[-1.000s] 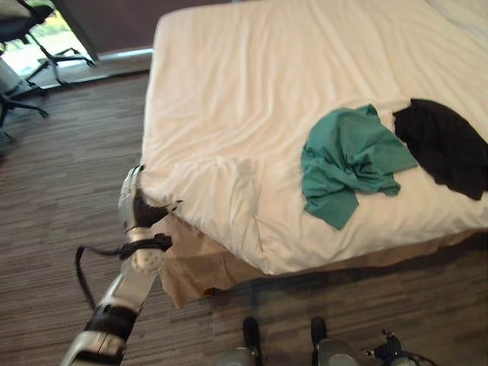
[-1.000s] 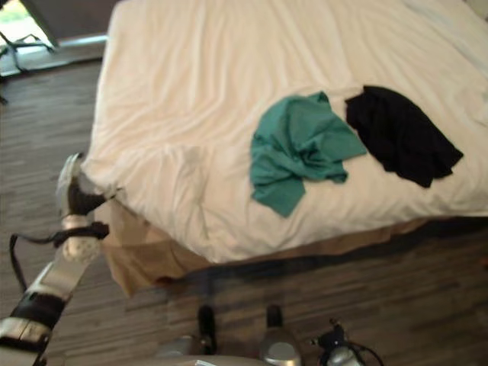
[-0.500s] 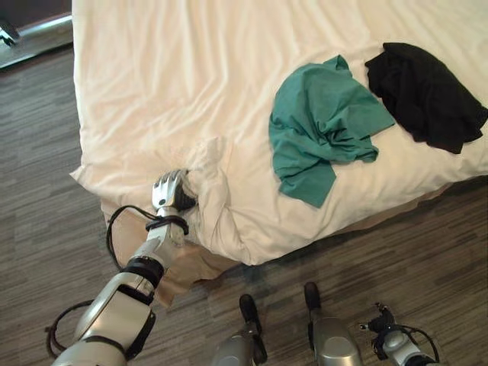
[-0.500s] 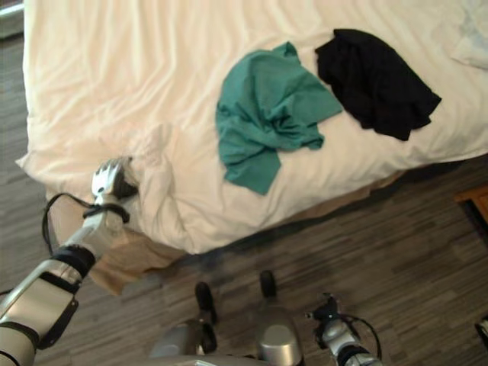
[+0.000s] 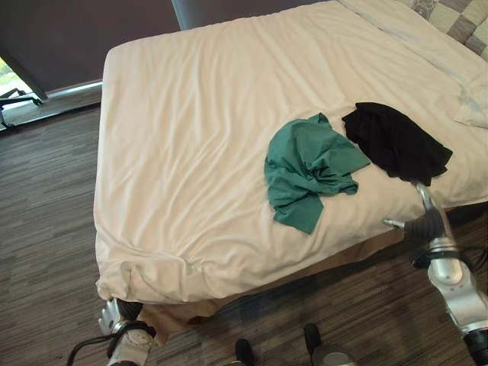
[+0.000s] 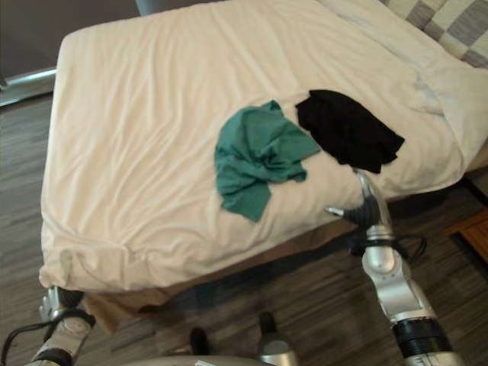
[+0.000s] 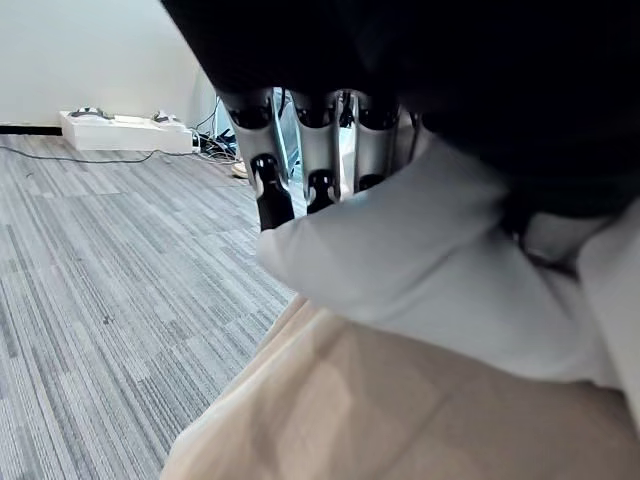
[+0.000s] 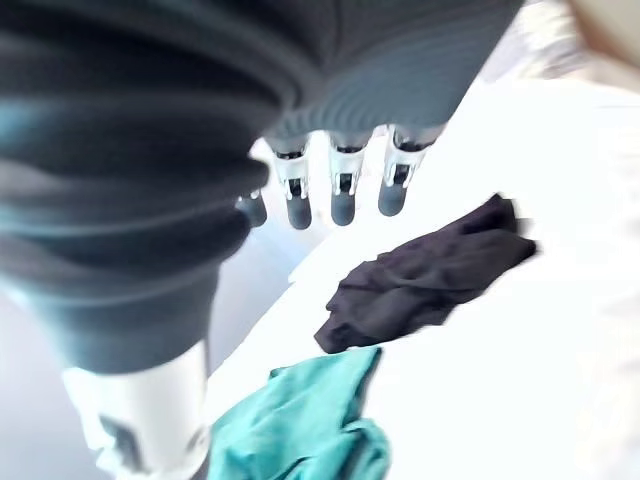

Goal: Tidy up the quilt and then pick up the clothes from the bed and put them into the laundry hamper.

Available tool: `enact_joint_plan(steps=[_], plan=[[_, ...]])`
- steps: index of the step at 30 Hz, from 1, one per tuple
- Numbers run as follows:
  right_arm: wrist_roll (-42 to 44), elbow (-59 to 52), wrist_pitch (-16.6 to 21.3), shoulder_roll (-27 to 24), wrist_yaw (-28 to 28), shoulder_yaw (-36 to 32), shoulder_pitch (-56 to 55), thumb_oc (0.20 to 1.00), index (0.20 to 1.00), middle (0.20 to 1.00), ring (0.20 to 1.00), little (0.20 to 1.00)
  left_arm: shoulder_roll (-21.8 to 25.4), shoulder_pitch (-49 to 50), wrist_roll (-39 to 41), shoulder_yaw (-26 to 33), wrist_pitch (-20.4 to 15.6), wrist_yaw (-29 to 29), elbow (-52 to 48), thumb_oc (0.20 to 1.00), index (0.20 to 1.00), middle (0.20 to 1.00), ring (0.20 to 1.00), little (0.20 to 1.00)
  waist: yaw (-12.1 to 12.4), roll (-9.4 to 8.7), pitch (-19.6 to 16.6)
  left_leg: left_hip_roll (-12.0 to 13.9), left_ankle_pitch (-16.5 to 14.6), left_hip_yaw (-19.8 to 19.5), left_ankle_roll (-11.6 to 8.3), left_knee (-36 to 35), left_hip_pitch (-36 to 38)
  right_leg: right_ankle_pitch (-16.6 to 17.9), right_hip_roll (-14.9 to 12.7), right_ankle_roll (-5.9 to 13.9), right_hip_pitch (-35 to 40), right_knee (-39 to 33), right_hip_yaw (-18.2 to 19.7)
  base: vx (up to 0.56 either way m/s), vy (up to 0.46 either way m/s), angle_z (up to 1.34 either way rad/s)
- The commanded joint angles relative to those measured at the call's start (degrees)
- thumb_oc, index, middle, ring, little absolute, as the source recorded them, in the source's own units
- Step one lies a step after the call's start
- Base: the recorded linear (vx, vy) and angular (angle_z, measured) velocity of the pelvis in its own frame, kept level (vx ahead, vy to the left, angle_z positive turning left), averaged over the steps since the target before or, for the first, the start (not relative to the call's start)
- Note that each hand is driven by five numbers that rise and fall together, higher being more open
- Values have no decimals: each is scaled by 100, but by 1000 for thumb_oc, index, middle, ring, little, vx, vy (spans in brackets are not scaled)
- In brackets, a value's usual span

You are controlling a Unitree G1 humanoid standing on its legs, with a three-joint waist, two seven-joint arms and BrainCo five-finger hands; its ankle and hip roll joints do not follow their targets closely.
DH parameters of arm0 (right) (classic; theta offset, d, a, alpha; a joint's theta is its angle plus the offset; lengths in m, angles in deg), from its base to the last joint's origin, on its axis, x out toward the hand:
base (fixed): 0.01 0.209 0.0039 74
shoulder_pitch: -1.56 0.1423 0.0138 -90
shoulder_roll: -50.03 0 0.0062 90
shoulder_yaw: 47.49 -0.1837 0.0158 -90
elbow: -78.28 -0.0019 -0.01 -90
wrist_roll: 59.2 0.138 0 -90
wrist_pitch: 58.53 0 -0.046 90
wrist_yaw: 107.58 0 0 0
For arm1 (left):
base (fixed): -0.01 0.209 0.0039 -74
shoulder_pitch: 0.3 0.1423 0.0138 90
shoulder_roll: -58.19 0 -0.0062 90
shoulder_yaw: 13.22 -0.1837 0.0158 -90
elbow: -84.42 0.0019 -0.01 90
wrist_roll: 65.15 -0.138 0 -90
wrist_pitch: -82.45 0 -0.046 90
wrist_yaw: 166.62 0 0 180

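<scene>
The white quilt [image 5: 198,137] lies spread almost flat over the bed. A crumpled green garment [image 5: 309,171] rests on it near the front edge, with a black garment [image 5: 396,141] just to its right. My left hand [image 5: 114,319] sits low at the bed's near left corner, under the quilt's edge. In the left wrist view its fingers [image 7: 300,150] curl against a fold of the quilt [image 7: 430,270]. My right hand [image 5: 425,217] stands open beside the bed's front edge, just below the black garment [image 8: 430,275], its fingers [image 8: 340,190] straight.
A beige bed skirt [image 5: 229,305] hangs under the quilt along the front. Checkered pillows [image 6: 450,23] lie at the head of the bed, far right. A wooden piece of furniture [image 6: 476,229] stands at the right edge. Striped floor surrounds the bed.
The view has shifted. The bunched quilt corner now lies smoothed down at the bed's near left corner, with my left hand lower. My right hand has come up beside the front edge.
</scene>
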Motion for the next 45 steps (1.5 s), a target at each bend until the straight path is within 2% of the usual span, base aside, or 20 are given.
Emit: enact_joint_plan(steps=[1,2,3,4,7,10,14,17,20,21,23,25,28,32,33,34,36,40,42,45], plan=[[-200,-190,235,-55,222,205,979,1000,1000,1000,1000,1000,-321,1607,183,-475,1005,698,1913,1000,1000,1000,1000,1000,729,-429,182,146,-355,-92,-152,55,25,-541,-571,448,-289,502,-166,-40,-8,6],[-6,-156,264,-52,370,543,1467,1000,1000,1000,1000,1000,-444,1600,-29,-837,959,924,1877,1000,1000,1000,1000,1000,782,-444,204,156,-348,-106,-150,68,-17,-536,-565,444,-311,501,-165,-61,-1,2],[276,84,271,43,610,1268,2447,200,200,200,200,200,-533,1551,-485,-1515,866,1267,1695,1000,1000,1000,1000,1000,855,-461,255,171,-353,-110,-148,115,-96,-531,-552,433,-356,490,-135,-63,1,4],[279,102,278,44,604,1285,2475,200,200,200,200,200,-540,1544,-487,-1504,867,1268,1696,1000,1000,1000,1000,1000,849,-458,248,174,-337,-107,-149,117,-121,-512,-548,430,-380,485,-130,-53,5,-6],[586,807,306,356,793,2361,3972,200,200,200,200,200,-476,1255,-755,-2308,754,1338,1278,1000,1000,1000,1000,1000,970,-494,360,194,-317,-120,-160,223,-321,-485,-527,404,-517,483,-94,-62,1,10],[794,1807,305,949,817,3175,5181,200,200,200,200,200,-406,883,-847,-2976,646,1192,908,1000,1000,1000,1000,1000,1095,-477,554,212,-254,-198,-173,300,-583,-458,-510,375,-725,525,-128,-79,-6,30],[901,2667,225,1598,873,3684,5866,200,200,200,200,200,-330,692,-859,-3438,563,1001,627,1000,1000,1000,1000,1000,1246,-381,680,205,-159,-320,-185,268,-760,-455,-499,382,-859,580,-254,-21,3,28],[1019,2826,216,1839,961,3829,5996,200,200,200,200,200,-283,599,-745,-3510,553,863,578,1000,1000,1000,1000,1000,1333,-312,806,192,-117,-405,-187,280,-889,-457,-507,385,-970,659,-285,-29,-2,21],[1277,3011,194,2161,1100,3948,5824,200,200,200,200,200,-103,247,-557,-3513,566,754,587,1000,1000,1000,1000,1000,1426,-167,1074,175,-56,-522,-205,406,-1212,-469,-532,386,-1281,899,-349,-69,10,20],[1276,3018,198,2166,1099,3948,5829,200,200,200,200,200,-101,245,-556,-3511,565,754,588,1000,1000,1000,1000,1000,1423,-169,1069,176,-59,-525,-205,414,-1225,-474,-532,385,-1293,910,-350,-34,22,25],[1395,3753,93,2736,1184,3881,4920,200,200,200,200,200,-225,-148,-429,-3527,629,713,631,1000,1000,1000,1000,1000,1395,-82,1223,170,-22,-531,-216,436,-1343,-482,-537,389,-1437,1032,-416,-6,37,14],[1159,4239,-19,3257,1387,4103,4104,200,200,200,200,200,-360,-329,-375,-3539,612,707,550,1000,1000,1000,1000,1000,1345,-29,1277,154,-16,-533,-210,391,-1327,-510,-544,405,-1438,1053,-443,25,26,8],[1190,4686,-196,3674,1839,4324,3428,200,200,200,200,200,-417,-440,-386,-3630,584,726,482,1000,1000,1000,1000,1000,1313,3,1223,130,-12,-560,-200,348,-1307,-523,-560,405,-1370,1006,-471,26,10,1],[1712,4172,-176,3538,2637,4669,2657,200,200,200,200,200,-422,-568,-405,-3707,477,809,392,1000,1000,1000,1000,1000,1244,-80,1092,107,-75,-566,-195,333,-1161,-567,-583,408,-1206,967,-439,9,6,2],[1716,4158,-182,3526,2641,4673,2648,200,200,200,200,200,-426,-562,-405,-3708,477,810,391,1000,1000,1000,1000,1000,1242,-77,1091,106,-75,-566,-195,330,-1154,-568,-584,409,-1199,965,-439,42,-9,3],[2343,3676,-219,3375,3030,4768,2477,200,200,200,200,200,-414,-606,-398,-3736,451,875,377,1000,1000,1000,1000,1000,1225,-141,979,107,-111,-555,-200,319,-1064,-584,-593,411,-1112,946,-435,46,-18,4],[3000,3026,-150,3188,3236,4771,2427,200,200,200,200,200,-415,-636,-426,-3738,451,940,360,1000,1000,1000,1000,1000,1193,-218,855,118,-144,-518,-206,297,-949,-597,-592,415,-1025,929,-428,61,-32,7],[3575,1666,187,2675,3107,4414,2739,200,200,200,200,200,-413,-700,-452,-3635,499,906,269,1000,1000,1000,1000,1000,1041,-328,768,164,-190,-384,-222,281,-814,-607,-556,407,-1025,921,-298,18,-26,-7],[3890,1025,374,2308,2865,3993,2976,200,200,200,200,200,-317,-592,-350,-3535,323,863,93,1000,1000,1000,1000,1000,972,-353,827,198,-211,-305,-239,364,-864,-617,-514,397,-1155,969,-199,-48,-13,-34],[3859,1015,589,2284,2500,3739,3329,200,200,200,200,200,-489,-927,-480,-3703,419,787,67,1000,1000,1000,1000,1000,882,-317,941,231,-227,-221,-258,480,-983,-614,-473,369,-1364,1048,-125,-54,12,-53]])
